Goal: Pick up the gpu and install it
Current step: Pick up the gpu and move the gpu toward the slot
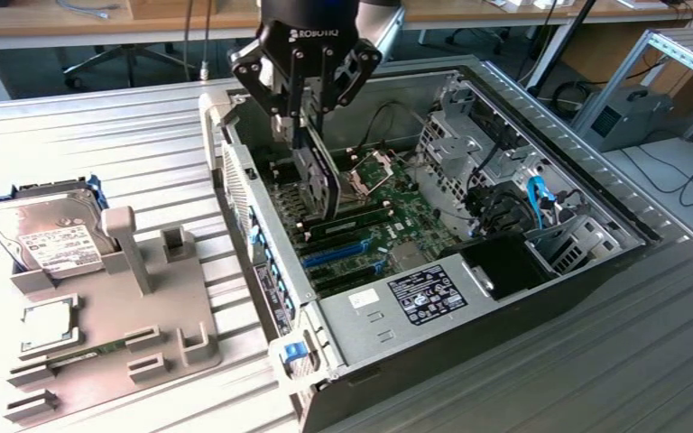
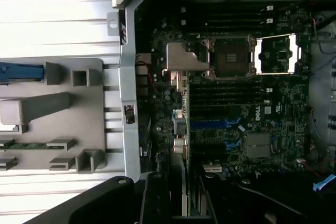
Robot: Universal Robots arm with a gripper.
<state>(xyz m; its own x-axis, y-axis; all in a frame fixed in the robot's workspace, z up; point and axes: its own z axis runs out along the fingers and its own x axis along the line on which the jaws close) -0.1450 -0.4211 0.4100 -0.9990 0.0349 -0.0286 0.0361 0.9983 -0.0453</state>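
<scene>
Soft even light, faint shadows

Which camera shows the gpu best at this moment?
The exterior view: the thin flat dark rectangular gpu card hangs upright in the black claw, its broad face visible, above the green motherboard inside the open grey metal computer case. The wrist view sees it edge-on, as a thin pale strip.

The graphics card [image 1: 318,180] is showing a dark matt face; the ribbed metal table [image 1: 106,135] is gleaming softly.

Black pincer [image 1: 304,126]; white ROBOTIQ lettering on palm block; jointed black linkage fingers [image 1: 353,70].
</scene>
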